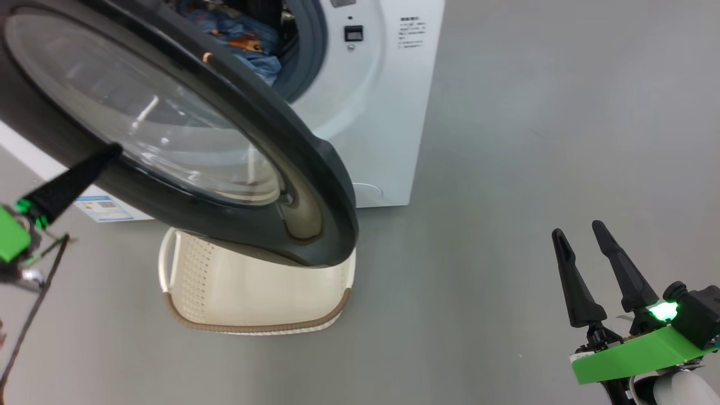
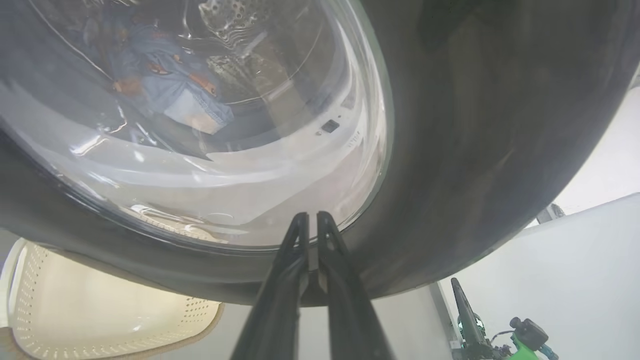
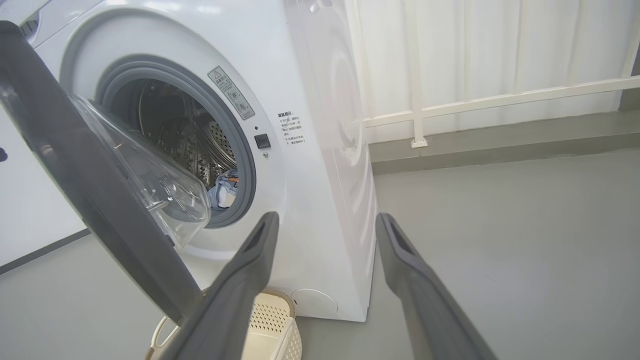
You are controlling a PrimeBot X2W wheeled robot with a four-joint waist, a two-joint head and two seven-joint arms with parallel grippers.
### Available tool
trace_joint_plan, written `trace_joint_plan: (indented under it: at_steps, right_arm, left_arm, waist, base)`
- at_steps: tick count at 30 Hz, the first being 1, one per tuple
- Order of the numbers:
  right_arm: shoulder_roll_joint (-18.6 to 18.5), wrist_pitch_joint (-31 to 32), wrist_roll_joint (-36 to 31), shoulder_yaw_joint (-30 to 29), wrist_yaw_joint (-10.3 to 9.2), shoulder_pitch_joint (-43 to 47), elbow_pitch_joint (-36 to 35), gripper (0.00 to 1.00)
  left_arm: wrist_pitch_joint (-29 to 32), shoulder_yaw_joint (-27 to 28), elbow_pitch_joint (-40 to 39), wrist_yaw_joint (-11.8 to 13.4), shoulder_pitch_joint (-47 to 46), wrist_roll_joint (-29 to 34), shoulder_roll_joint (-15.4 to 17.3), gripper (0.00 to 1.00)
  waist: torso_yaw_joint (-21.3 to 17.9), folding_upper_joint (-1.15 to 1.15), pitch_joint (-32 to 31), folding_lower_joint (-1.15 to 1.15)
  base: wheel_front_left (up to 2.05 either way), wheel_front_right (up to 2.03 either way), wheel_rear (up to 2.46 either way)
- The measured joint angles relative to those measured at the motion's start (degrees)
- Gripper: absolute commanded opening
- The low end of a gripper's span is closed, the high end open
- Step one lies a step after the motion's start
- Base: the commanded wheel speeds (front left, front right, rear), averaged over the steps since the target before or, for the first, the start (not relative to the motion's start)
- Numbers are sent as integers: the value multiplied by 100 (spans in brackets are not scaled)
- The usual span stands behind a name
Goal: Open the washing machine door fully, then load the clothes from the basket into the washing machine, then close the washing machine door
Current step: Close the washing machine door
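Left hand [image 2: 312, 218]: fingers together, gripping nothing. Tips sit at the outer face of the washing machine door [image 1: 315, 185], where the glass meets the black rim. Contact looks likely.

Right hand [image 1: 578, 228]: fingers apart, holding nothing, over the grey floor [image 1: 506, 169], well apart from the machine.

Door stands partly open, swung out over the basket [image 1: 253, 292], which sits on the floor just beside the front of the washing machine [image 1: 382, 112].

Light blue garment [image 1: 247, 39] with orange prints lies inside the drum.
- Head view: garment seen over the door's top edge.
- Left wrist view: same garment seen through the bowl glass.
- Right wrist view: only a scrap of it at the drum's lower mouth. This view adds the perforated steel drum [image 3: 190, 135], grey seal [image 3: 245, 165], white curtain [image 3: 500, 45] and white rail [image 3: 500, 100].

Writing:
- Blue sticker [image 1: 101, 208], low on the front, seen in the head view. Too small to read.
- Grey warning label [image 3: 232, 92] with a triangle symbol, on the door surround. Unreadable.
- Printed text block [image 3: 289, 129] to the right of the dark square latch [image 3: 262, 141]. Unreadable.
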Motion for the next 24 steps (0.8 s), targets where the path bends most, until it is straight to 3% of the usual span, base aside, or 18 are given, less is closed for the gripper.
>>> trace_joint_plan:
  at_steps: [6, 7, 9, 11, 12, 24]
  right_arm:
    - [-77, 0, 0, 14, 0, 21, 4, 100]
    - [-77, 0, 0, 20, 0, 24, 7, 100]
    - [-85, 1, 1, 35, 0, 29, 8, 100]
    - [-98, 0, 1, 49, 0, 47, 8, 100]
    - [-107, 0, 1, 52, 0, 79, 9, 100]
    - [-168, 1, 8, 101, 0, 136, 30, 100]
  left_arm:
    - [-341, 199, -58, -1, 563, -35, 36, 0]
    - [-401, 216, -66, -1, 647, -34, 47, 10]
    - [-555, 247, -82, -1, 821, -20, 100, 46]
    - [-693, 300, -89, -1, 1032, -18, 162, 94]
    - [-789, 332, -90, -1, 1151, -16, 181, 100]
    - [-2320, 177, -152, -2, 2198, 104, 337, 100]
  waist:
    - [233, 0, -123, 0]
    - [270, 0, -145, 0]
    - [341, 0, -185, 0]
    - [401, 0, -225, 0]
    - [431, 0, -241, -1]
    - [682, 0, -344, 0]
  base:
    - [0, 0, 0]
    - [0, 0, 0]
    - [0, 0, 0]
    - [0, 0, 0]
    - [0, 0, 0]
    - [0, 0, 0]
